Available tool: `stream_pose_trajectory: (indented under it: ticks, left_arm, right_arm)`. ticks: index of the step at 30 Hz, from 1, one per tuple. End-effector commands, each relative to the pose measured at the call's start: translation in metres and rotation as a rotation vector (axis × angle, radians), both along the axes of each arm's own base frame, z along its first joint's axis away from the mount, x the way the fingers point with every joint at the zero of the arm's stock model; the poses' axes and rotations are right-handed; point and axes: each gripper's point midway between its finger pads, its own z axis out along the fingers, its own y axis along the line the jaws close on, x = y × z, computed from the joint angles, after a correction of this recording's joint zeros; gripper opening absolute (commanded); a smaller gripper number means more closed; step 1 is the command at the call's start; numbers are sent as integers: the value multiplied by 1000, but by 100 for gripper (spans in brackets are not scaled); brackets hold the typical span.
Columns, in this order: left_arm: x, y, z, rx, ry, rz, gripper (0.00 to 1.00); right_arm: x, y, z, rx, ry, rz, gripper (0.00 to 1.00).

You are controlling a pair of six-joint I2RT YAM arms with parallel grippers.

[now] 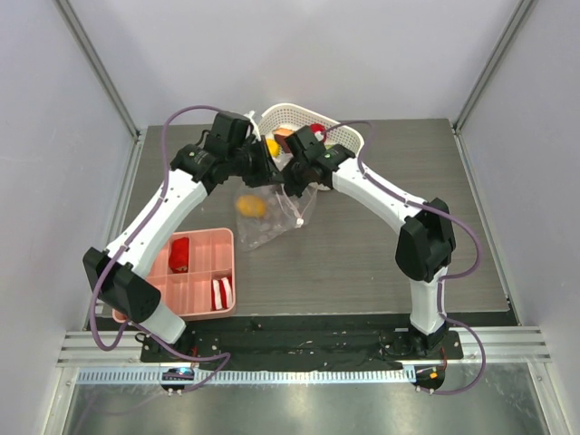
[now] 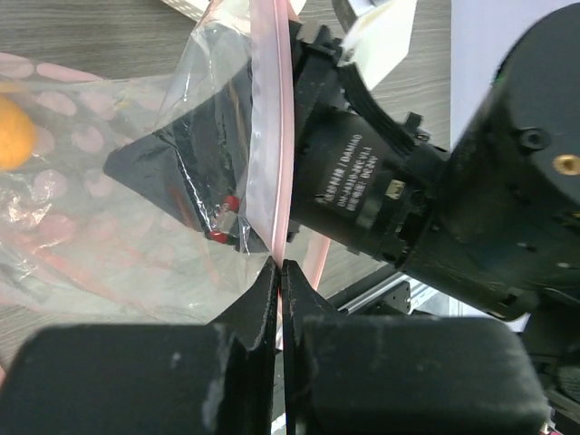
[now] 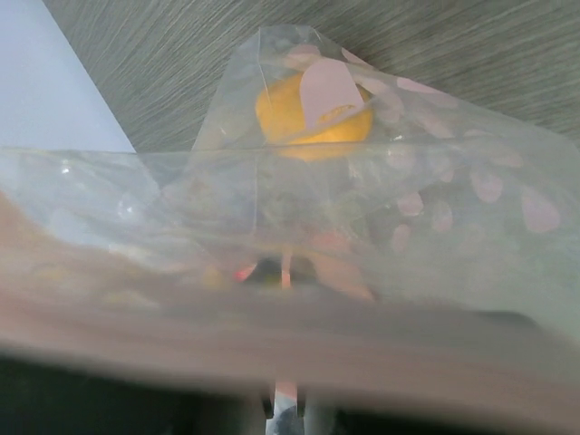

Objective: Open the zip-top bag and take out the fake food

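Pinching one lip of the zip-top bag [image 1: 272, 222] at its pink strip, the left gripper [image 2: 279, 272] has its fingers pressed together on it, a yellow-orange fruit [image 1: 250, 206] sits inside the bag over the table [image 1: 390, 263], and the right gripper [image 3: 285, 406] nips the opposite lip between nearly closed fingers

One zip-top bag [image 1: 272, 222], at the two pairs of jaws, holds one yellow-orange fruit [image 1: 250, 206]. Just beyond the jaws, one white basket [image 1: 299, 111] shows several pieces, among them red fruit [image 1: 317, 130], orange-brown wedge [image 1: 284, 135], yellow piece [image 1: 272, 146]. Well nearer, to their left, one pink tray [image 1: 204, 234] holds two — red piece [image 1: 178, 254], red-white piece [image 1: 222, 292].
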Motion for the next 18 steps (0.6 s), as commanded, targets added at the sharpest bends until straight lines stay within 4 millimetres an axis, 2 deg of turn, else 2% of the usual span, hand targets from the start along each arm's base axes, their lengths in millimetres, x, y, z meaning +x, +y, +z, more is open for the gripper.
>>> stream_pose_trajectory:
  ticks: [1,2,3,4,6,7,8,10,11,14,15,16,18]
  left_arm:
    - [-1,-8,27,-65,-68,-34,0]
    - [-1,-9,27,-66,-65,-40,0]
    - [-2,-10,27,-71,-64,-46,0]
    - [-2,-11,28,-73,-67,-47,0]
    - [-2,-11,30,-75,-75,-49,0]
    - [-1,-11,29,-73,-75,-49,0]
    - [-2,-11,28,-72,-72,-50,2]
    - [-1,-6,27,-67,-68,-43,9]
    - [-2,-3,27,-65,-65,-42,17]
    - [4,22,24,-69,-51,9,27]
    - [4,30,30,-86,-66,28,28]
    - [11,45,23,-91,-45,69,31]
    - [14,61,19,-87,-40,110,34]
  right_arm:
    - [9,7,-11,-11,-104,72,15]
    - [10,7,-12,-22,-143,110,17]
    - [15,16,-5,11,-205,140,18]
    - [13,18,-12,17,-227,175,20]
    - [14,26,-11,21,-311,251,25]
    - [13,25,-18,7,-314,269,28]
    - [12,27,-21,7,-327,294,36]
    - [12,26,-28,-17,-350,335,40]
    - [12,26,-31,-16,-351,347,46]
    - [11,25,-41,-23,-348,381,48]
    - [11,23,-45,-24,-341,380,48]
    - [11,21,-48,-29,-335,372,48]
    - [18,13,-53,-33,-337,354,49]
